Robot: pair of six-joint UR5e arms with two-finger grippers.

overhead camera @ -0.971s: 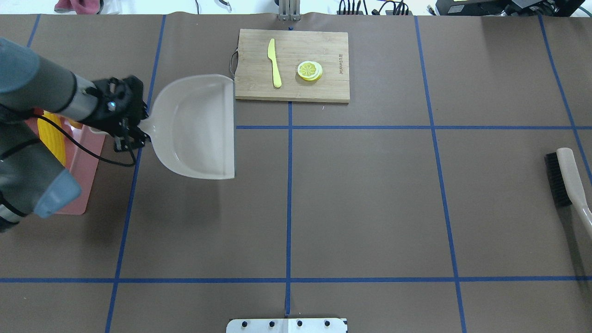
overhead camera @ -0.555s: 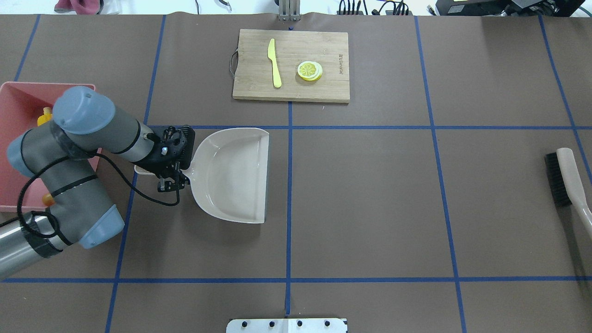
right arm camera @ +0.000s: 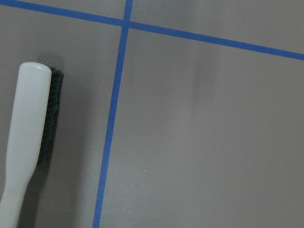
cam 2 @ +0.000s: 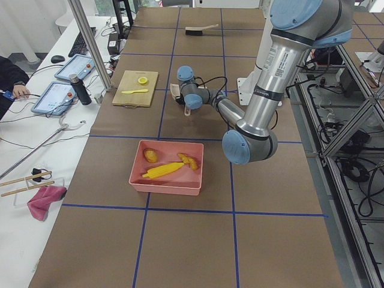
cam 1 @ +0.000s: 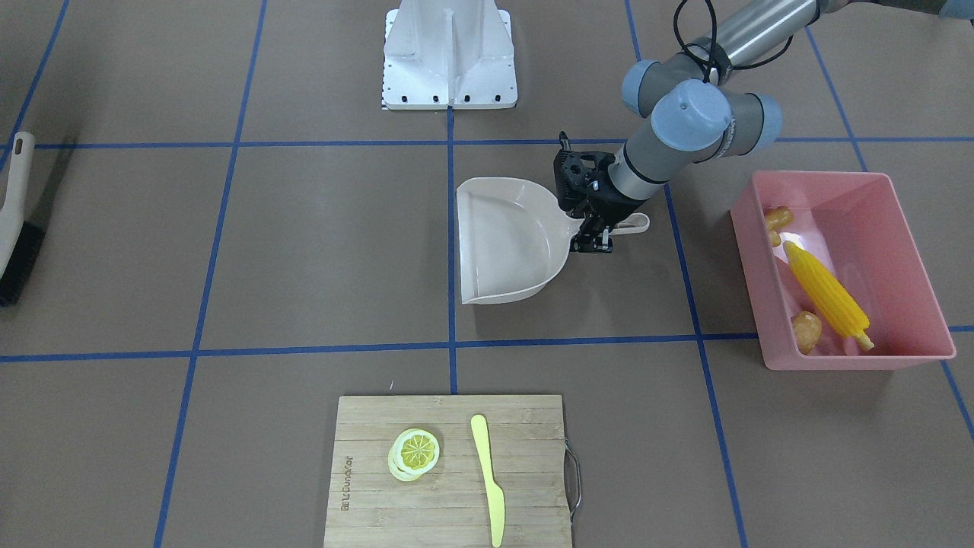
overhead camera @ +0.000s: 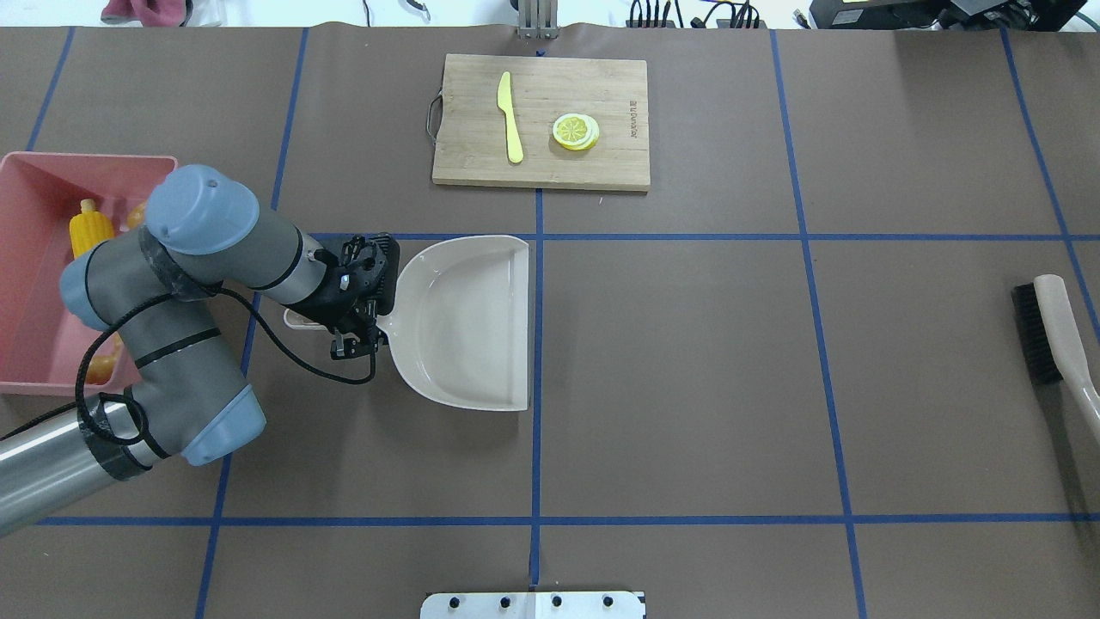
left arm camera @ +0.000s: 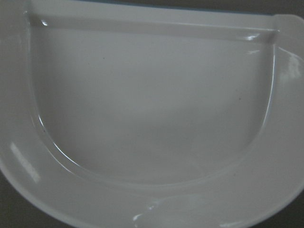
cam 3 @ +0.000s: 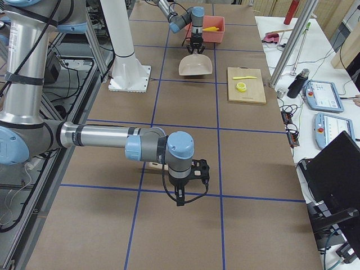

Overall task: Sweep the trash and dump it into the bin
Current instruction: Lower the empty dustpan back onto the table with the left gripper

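The pink bin (cam 1: 905,259) stands at the table's left end; it also shows in the overhead view (overhead camera: 34,344). In it lie the yellow corn cob (cam 1: 825,293), the brown potato (cam 1: 806,331) and the tan ginger root (cam 1: 775,221). My left gripper (overhead camera: 357,308) is shut on the handle of the beige dustpan (overhead camera: 468,322), level and low near the table's middle. The pan is empty and fills the left wrist view (left arm camera: 152,118). My right gripper (cam 3: 183,194) shows only in the right side view; I cannot tell whether it is open or shut.
A beige hand brush (overhead camera: 1053,335) with black bristles lies at the table's right end, under the right wrist camera (right arm camera: 28,133). A wooden cutting board (overhead camera: 601,86) at the far edge holds a pale yellow knife (overhead camera: 510,116) and a lemon slice (overhead camera: 575,131).
My left arm has carried the dustpan from beside the cutting board, near the bin, rightward and nearer to the robot's base. The bin is now uncovered.
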